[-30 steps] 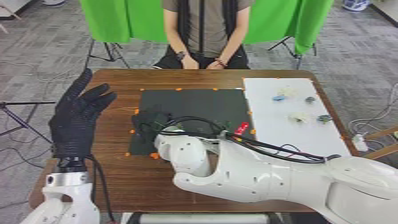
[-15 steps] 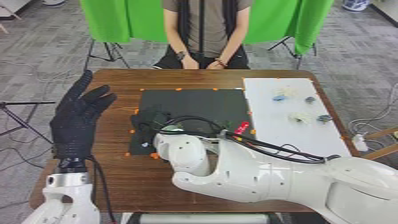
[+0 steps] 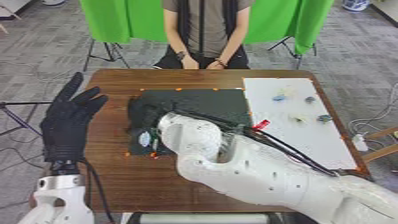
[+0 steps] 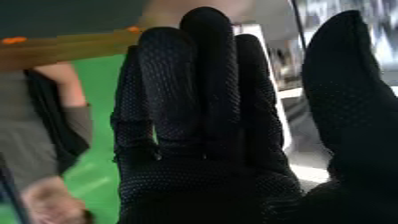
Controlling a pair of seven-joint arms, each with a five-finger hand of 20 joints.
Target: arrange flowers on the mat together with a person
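Note:
On the dark mat (image 3: 209, 101), near its left side, lies a pale bluish flower (image 3: 145, 138) beside a green stem (image 3: 155, 144). My right hand (image 3: 149, 109) is above the mat's left part, beyond that flower, partly hidden by its own arm. In the right wrist view the right hand (image 4: 209, 125) has straight fingers with the thumb apart, holding nothing. My left hand (image 3: 66, 127) is open beyond the table's left edge. On the white sheet are a light blue flower (image 3: 279, 97), a dark bluish one (image 3: 309, 100), a pale yellow one (image 3: 299, 119) and a blue-green one (image 3: 324, 118).
The white sheet (image 3: 315, 147) lies to the right of the mat on the brown table (image 3: 133, 185). My right arm, with cables and a red part, crosses the near right of the table. Orange marks line the mat's edges.
My right hand and forearm have risen over the mat, uncovering the pale flower and stem. My left hand has shifted slightly left.

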